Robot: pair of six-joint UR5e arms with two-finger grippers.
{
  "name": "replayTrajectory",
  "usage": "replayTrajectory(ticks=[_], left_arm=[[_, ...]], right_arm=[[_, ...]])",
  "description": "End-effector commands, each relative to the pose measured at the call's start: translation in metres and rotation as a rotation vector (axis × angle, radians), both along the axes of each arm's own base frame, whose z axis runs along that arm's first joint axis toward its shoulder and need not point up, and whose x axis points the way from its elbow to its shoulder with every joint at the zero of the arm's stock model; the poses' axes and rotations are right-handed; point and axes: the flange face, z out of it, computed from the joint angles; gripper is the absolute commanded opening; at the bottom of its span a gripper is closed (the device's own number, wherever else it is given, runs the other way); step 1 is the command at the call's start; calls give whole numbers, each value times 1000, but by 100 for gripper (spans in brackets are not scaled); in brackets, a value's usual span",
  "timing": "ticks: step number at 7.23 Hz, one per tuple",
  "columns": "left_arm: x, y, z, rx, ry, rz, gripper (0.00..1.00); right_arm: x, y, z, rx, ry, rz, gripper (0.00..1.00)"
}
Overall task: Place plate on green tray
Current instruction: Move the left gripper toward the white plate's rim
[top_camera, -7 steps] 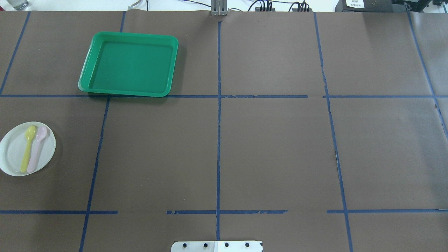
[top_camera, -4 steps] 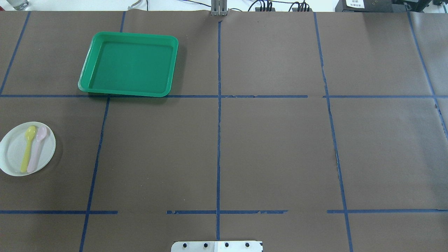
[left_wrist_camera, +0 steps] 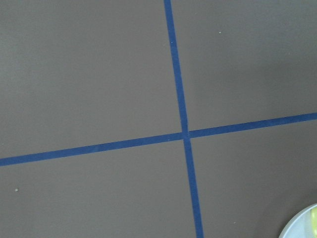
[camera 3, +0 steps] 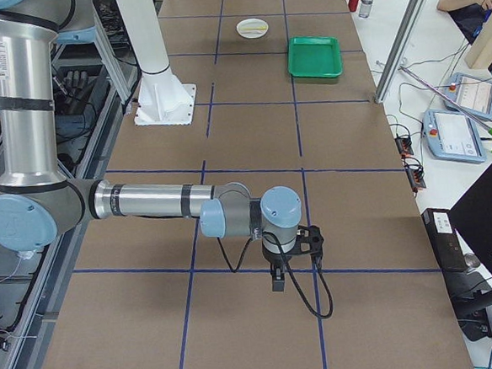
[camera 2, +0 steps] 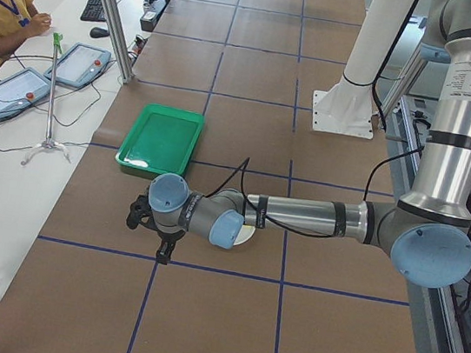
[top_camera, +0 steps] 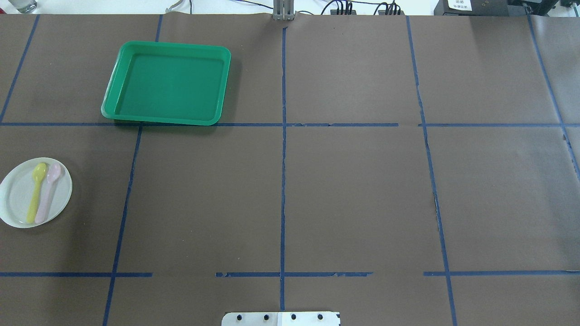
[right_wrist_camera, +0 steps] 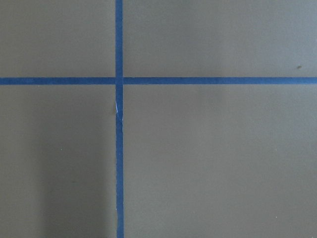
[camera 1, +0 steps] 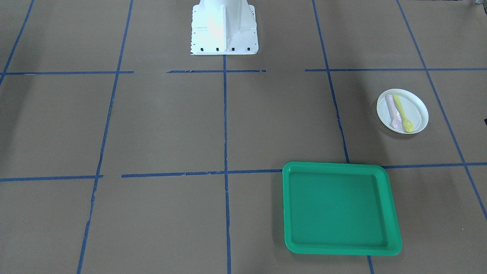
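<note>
The small white plate (top_camera: pixel 16 201) lies at the table's left edge, holding a yellow spoon (top_camera: pixel 35 194) and a pale pink spoon (top_camera: pixel 47 194). It also shows in the front view (camera 1: pixel 417 112), in the right side view (camera 3: pixel 252 28), and as a sliver in the left wrist view (left_wrist_camera: pixel 302 225). The green tray (top_camera: pixel 170 83) lies empty at the far left, apart from the plate, and also shows in the front view (camera 1: pixel 340 207). My left gripper (camera 2: pixel 138 214) hovers beside the plate, whose edge (camera 2: pixel 247 240) peeks from behind the wrist. My right gripper (camera 3: pixel 311 241) hovers far from both. The right gripper is open, but I cannot tell whether the left one is open or shut.
Brown paper with blue tape lines (top_camera: pixel 283 181) covers the table. The robot's white base (camera 1: pixel 223 28) stands at the near middle. Operators sit beside the table with tablets (camera 2: pixel 11 88) and a small tripod (camera 2: pixel 52 98).
</note>
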Motion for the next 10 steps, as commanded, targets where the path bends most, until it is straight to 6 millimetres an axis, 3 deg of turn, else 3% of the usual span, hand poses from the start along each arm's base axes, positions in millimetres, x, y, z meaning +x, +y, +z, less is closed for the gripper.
replayTrajectory(ticks=[1,2,3,5,6,8,10], left_arm=[[61,5,-6,-58,9,53,100],[86,11,-2,-71,5,96,100],[113,15,15,-90,-2,146,100],[139,24,30,-94,-8,201,100],[152,28,28,-89,-7,226,100],[150,34,30,-82,-7,233,97],[147,34,29,-53,-4,248,78]], right_arm=[[0,-1,-1,2,0,0,100],[0,0,0,0,0,0,100],[0,0,0,0,0,0,100],[0,0,0,0,0,0,100],[0,-1,-1,2,0,0,100],[0,0,0,0,0,0,100],[0,0,0,0,0,0,100]])
